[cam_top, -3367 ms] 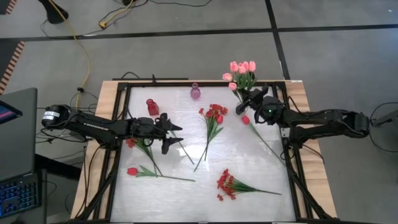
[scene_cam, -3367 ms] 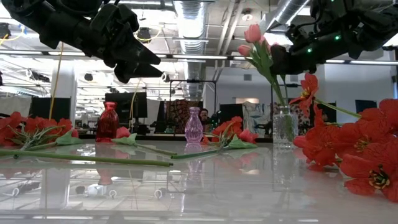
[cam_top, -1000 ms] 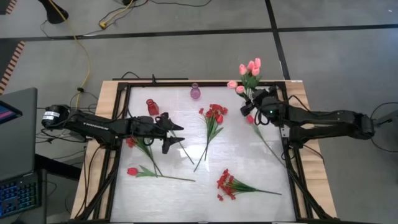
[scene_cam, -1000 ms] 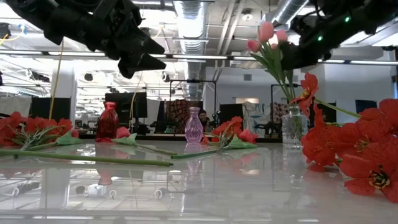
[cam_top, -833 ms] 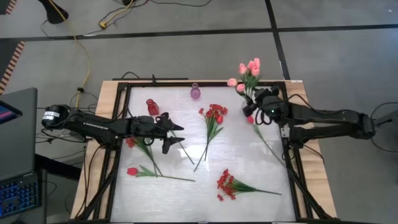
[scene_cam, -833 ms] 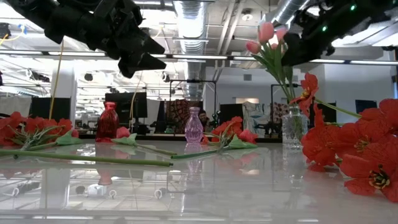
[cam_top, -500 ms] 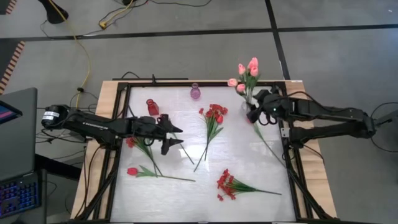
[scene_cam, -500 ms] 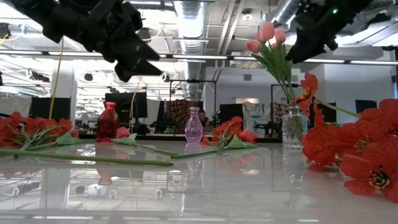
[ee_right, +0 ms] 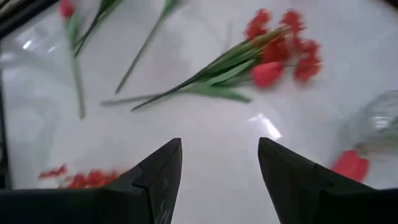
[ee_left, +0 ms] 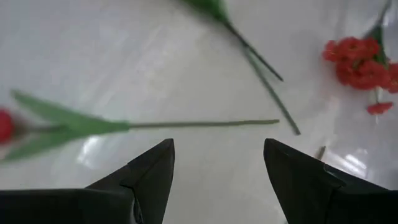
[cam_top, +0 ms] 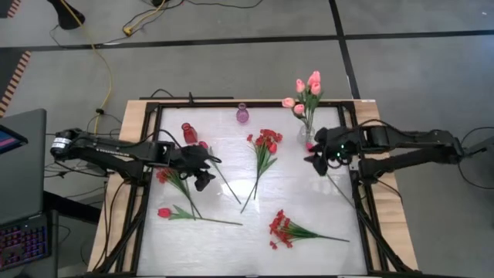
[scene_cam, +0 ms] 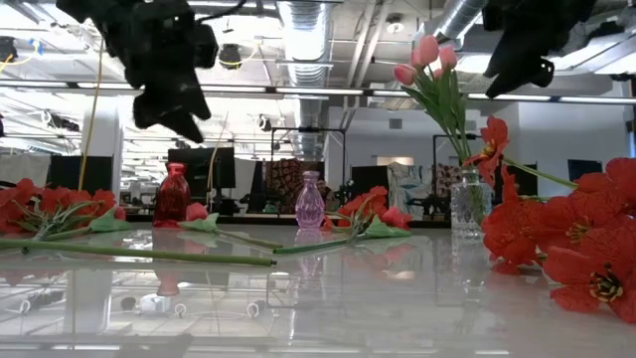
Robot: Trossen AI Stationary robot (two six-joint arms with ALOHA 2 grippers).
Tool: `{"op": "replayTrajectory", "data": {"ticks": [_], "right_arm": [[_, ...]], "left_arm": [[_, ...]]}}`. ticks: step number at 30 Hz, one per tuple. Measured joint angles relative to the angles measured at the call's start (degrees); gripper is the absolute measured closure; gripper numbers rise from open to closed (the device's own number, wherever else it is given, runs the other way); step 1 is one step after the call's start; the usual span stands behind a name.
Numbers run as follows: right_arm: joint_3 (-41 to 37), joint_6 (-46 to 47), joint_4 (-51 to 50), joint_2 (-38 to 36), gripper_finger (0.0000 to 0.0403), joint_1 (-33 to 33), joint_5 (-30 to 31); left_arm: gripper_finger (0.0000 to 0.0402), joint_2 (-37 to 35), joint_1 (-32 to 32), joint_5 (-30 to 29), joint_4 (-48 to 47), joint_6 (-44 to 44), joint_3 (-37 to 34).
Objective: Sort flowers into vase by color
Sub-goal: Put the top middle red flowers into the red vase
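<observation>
Left wrist view: the left gripper hangs above the white table with its fingers spread and nothing between them. Just past the fingertips a single red tulip lies flat, its thin stem running across the gap. Farther on, two crossed bare stems lie on the surface, and to one side of them is a spray of small red blossoms.

From the right wrist camera, the right gripper is likewise spread wide and empty over the table. Beyond its fingers lies a red bunch with green leaves. Off to one side of the fingers sits a loose red tulip bud beside the base of a clear glass vase.

From above, that clear vase stands just beyond the right gripper and holds the light pink tulips. A small red vase stands near the left gripper, and a small purple vase stands at the table's far edge, well apart from both.
</observation>
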Motion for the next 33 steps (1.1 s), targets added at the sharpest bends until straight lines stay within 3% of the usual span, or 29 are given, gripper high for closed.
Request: {"op": "replayTrajectory", "data": {"ticks": [7,11,15,19,26,33], "right_arm": [[-0.3,-1.3,0.4,2.3,0.0164,9.2,2.1],[-1.9,-3.5,1.5,3.4,0.0164,12.8,7.2],[-3.0,-3.8,1.7,4.7,0.0164,14.8,8.4],[-3.0,-4.1,1.9,5.4,0.0164,16.5,8.4],[-3.0,-4.7,1.9,5.5,0.0164,19.3,8.7],[-3.0,-3.2,1.6,5.5,0.0164,22.3,11.0]], "left_arm": [[0.0166,6.4,-1.8,-4.1,4.0,-12.9,0.0],[0.0166,13.2,-2.7,-4.1,17.6,-12.2,0.0],[0.0166,21.3,-2.3,-5.3,33.2,-10.8,0.1],[0.0166,29.7,-0.7,-7.9,40.5,-10.8,3.4],[0.0166,43.7,0.8,-8.6,35.3,-11.2,15.5],[0.0166,50.2,2.9,-11.3,31.5,-11.0,23.2]]}}
